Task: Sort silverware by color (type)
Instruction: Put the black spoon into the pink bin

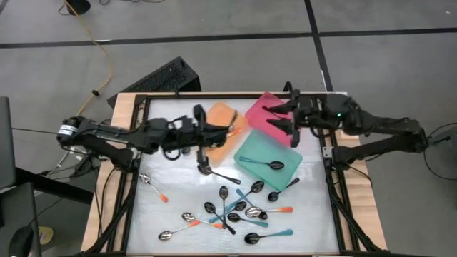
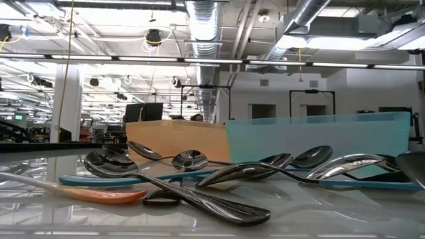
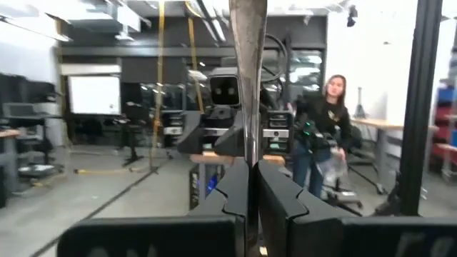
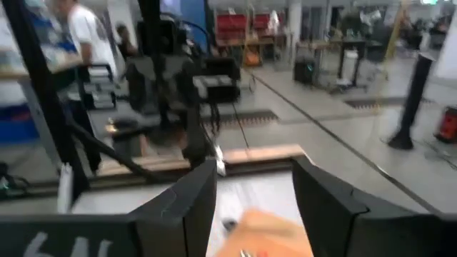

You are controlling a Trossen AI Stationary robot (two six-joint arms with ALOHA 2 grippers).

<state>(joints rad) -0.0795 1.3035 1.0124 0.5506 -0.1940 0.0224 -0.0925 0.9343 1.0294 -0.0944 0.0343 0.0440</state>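
Several spoons [image 1: 239, 207] lie loose on the table's near middle, some with orange handles, some teal, some all black; the low view shows them close up [image 2: 199, 174]. One teal-handled spoon [image 1: 271, 165] lies in the teal tray [image 1: 250, 146]. My left gripper [image 1: 205, 137] hovers at the orange tray's [image 1: 221, 118] left edge, shut on a spoon [image 3: 248, 71]. My right gripper [image 1: 284, 118] hangs open over the pink tray [image 1: 275, 107], touching nothing [image 4: 253, 178]. My left gripper pinches a spoon's shiny stem [image 3: 248, 146] between its two shut fingers [image 3: 232, 189]. The gripper points level toward the table's right. The spoon stands upright above the fingers, lifted clear. Its top end runs out of the left wrist view, and its handle colour is hidden.
Orange, pink and teal trays sit side by side on the table's far middle; the low view shows the orange [image 2: 176, 139] and teal [image 2: 319, 136] walls. A black spoon [image 1: 214, 173] lies near the left gripper. Two orange-handled spoons [image 1: 153, 187] lie near left. A person [image 3: 328, 128] stands beyond.
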